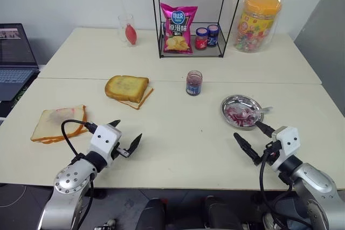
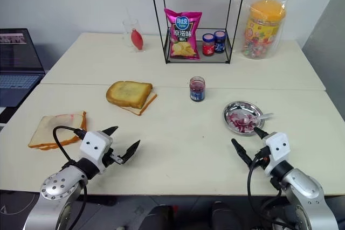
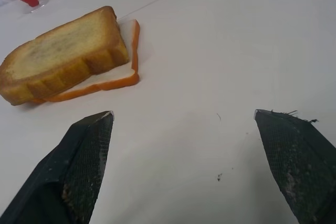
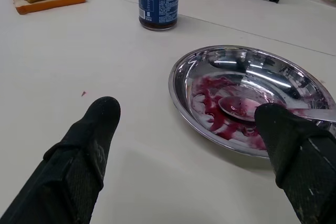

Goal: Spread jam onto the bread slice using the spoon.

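Note:
The golden toasted bread slice (image 1: 126,86) lies left of the table's centre, resting on a thinner pale slice. A small glass jar of dark jam (image 1: 194,83) stands near the middle. To its right, a round metal dish (image 1: 233,116) holds jam smears (image 4: 210,98) and the silvery spoon (image 4: 239,107), whose handle points right. My left gripper (image 1: 127,131) hovers open and empty above the table, in front of the bread slice. My right gripper (image 1: 247,130) is open and empty too, just in front of the dish.
Pale slices with a pink smear (image 1: 58,124) lie at the near left. At the back, a wire rack (image 1: 160,25) holds a chips bag (image 1: 179,28) and two lidded jars (image 1: 207,37). A glass (image 1: 128,30), a candy tub (image 1: 257,22) and a laptop (image 1: 13,57) stand around it.

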Tool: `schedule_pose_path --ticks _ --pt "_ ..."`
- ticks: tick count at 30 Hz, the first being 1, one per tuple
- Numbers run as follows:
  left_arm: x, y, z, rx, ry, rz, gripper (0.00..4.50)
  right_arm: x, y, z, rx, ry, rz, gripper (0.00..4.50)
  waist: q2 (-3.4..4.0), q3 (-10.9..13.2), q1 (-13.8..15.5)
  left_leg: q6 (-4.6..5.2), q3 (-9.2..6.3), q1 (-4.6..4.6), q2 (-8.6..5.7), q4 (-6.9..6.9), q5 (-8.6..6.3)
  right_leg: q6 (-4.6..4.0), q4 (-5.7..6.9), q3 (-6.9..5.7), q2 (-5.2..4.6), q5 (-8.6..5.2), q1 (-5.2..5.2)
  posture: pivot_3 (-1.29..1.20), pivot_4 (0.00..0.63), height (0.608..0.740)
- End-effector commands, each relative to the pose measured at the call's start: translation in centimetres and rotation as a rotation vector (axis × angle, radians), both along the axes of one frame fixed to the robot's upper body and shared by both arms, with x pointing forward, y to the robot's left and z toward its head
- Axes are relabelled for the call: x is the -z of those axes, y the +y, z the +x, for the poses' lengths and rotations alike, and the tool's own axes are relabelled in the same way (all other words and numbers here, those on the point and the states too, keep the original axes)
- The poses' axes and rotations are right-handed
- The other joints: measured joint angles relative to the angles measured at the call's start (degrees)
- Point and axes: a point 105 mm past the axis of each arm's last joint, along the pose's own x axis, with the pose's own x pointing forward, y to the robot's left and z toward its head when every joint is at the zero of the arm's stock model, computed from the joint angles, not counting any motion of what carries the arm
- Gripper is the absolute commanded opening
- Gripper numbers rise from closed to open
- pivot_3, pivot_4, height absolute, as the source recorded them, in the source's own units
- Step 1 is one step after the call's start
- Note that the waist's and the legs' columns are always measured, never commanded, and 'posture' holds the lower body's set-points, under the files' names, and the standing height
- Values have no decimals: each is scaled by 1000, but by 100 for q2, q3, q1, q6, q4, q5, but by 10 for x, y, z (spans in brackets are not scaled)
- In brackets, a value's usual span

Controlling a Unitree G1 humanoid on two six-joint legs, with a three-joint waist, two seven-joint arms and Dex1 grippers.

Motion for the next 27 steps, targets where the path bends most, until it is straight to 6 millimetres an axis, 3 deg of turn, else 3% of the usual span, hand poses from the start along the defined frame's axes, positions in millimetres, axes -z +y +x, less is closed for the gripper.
schedule_pose_path --ticks 1,8,13,21,27 --pt "-10 -6 -1 39 -44 -10 4492 -14 1 0 -2 -56 -4 4500 0 0 0 0 0 0 0 0 0 0 0 0 0 0 0 0 150 740" --pt "-9 -5 1 25 -41 10 4492 -11 -1 -1 3 -52 -4 4500 0 0 0 0 0 1 0 0 0 0 1 0 0 0 0 0 150 740" --pt "-17 -13 -5 117 -72 -37 4492 -9 1 -1 -1 -49 -1 4500 1 0 0 0 1 0 0 0 0 0 0 1 0 0 0 0 150 740" --pt "-30 -3 5 3 -145 -179 4492 -18 7 1 -22 -84 5 4500 1 -1 0 0 3 2 1 0 0 1 1 2 0 1 1 0 150 740" --pt "-35 17 23 -180 -155 -304 4492 -22 18 -2 -88 -82 -9 4500 1 -1 0 0 1 1 -1 2 0 37 2 1 2 22 2 0 150 740"
